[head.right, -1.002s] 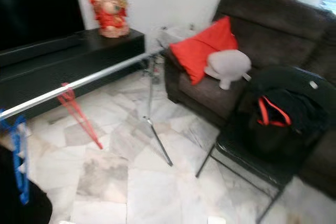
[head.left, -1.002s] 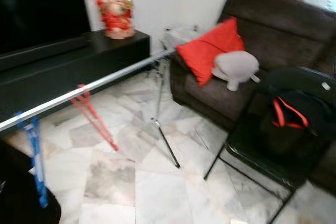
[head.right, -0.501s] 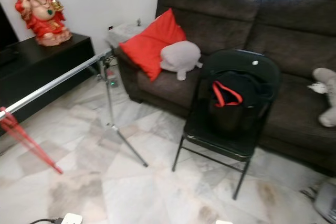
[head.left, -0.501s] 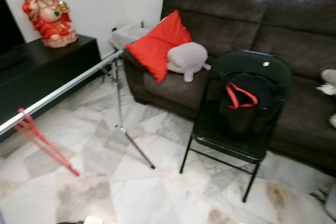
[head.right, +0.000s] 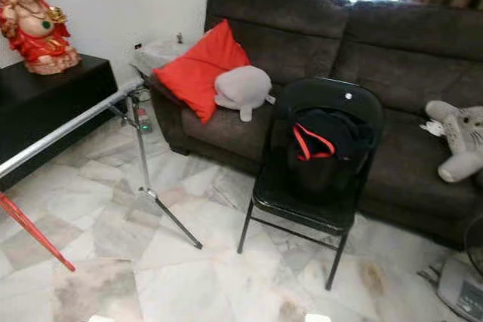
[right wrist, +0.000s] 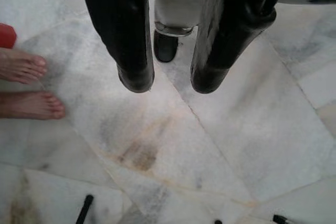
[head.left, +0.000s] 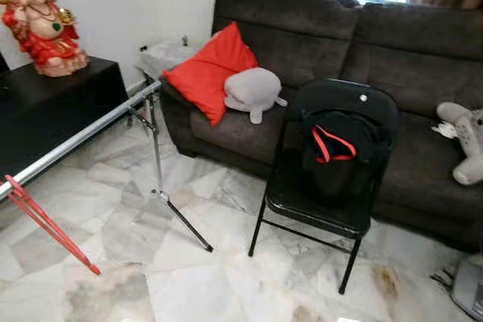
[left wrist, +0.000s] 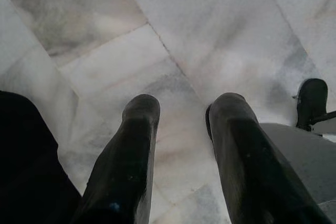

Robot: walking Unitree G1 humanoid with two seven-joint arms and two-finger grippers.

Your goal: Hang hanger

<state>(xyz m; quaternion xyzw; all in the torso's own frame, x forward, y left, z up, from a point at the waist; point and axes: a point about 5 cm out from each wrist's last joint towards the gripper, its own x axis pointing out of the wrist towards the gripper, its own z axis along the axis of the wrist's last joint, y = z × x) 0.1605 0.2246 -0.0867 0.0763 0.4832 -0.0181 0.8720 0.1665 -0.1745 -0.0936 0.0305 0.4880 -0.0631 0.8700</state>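
Right now I judge I'm in the search-and-approach step: neither gripper carries anything. Through the left wrist camera, the left gripper (left wrist: pixel 181 116) hangs over bare marble floor (left wrist: pixel 220 35), its two black fingers parted with nothing between them. The right gripper (right wrist: pixel 170 80) likewise points down at the floor, fingers apart and empty, and a person's bare feet (right wrist: pixel 26 85) stand just beside it.

From the head camera I see the silver rail (head.left: pixel 83 132) of a clothes stand running off to my left, held up by a tripod leg (head.left: pixel 162 186). A red hanger (head.left: pixel 45 224) already dangles from that rail near the left edge. Ahead of me stands a black folding chair (head.left: pixel 324 209) with a dark bag with red trim (head.left: pixel 336 152) on its seat, in front of a brown sofa (head.left: pixel 423 58) holding a red cushion (head.left: pixel 207 69) and a grey plush toy (head.left: pixel 253 90).

I cannot pick out a loose hanger waiting to be hung; it may be on or near the chair, though I can't confirm that. My next move calls for finding one, closing a gripper on it, then turning left toward the rail.
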